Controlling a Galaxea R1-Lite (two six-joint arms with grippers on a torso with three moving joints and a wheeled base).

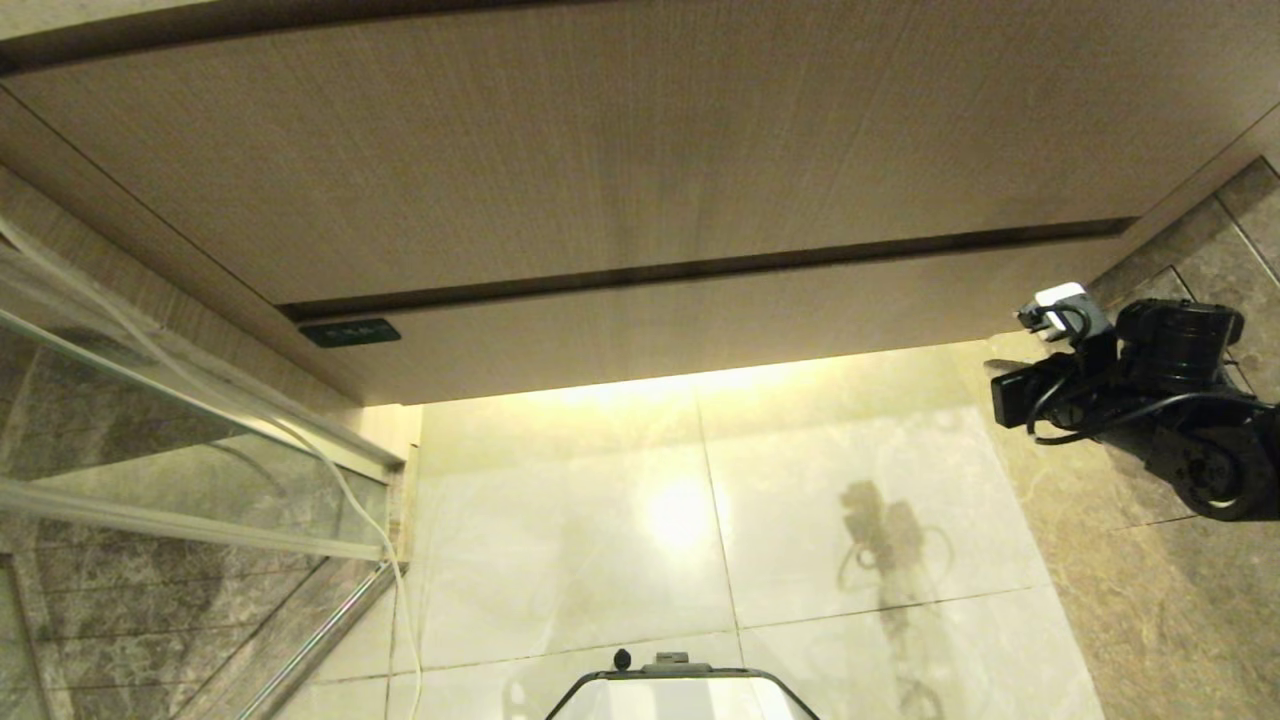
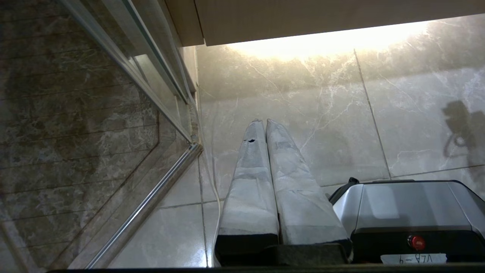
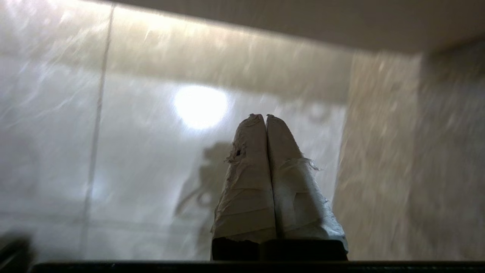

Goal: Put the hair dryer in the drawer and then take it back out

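Two grippers: both pressed together, holding nothing.
Right gripper [image 3: 266, 117]: arm [image 1: 1150, 390] reaches in from the right edge of the head view, low beside the drawer's right end, above the floor.
Left gripper [image 2: 264, 122]: parked low, pointing at the floor [image 1: 700, 520].
Drawer [image 1: 700, 320]: pushed in, small dark label [image 1: 349, 332] at its left.
Hair dryer: not seen in any view.
Room: bare tiles under the drawer; glass door [image 1: 150, 420] on the left.
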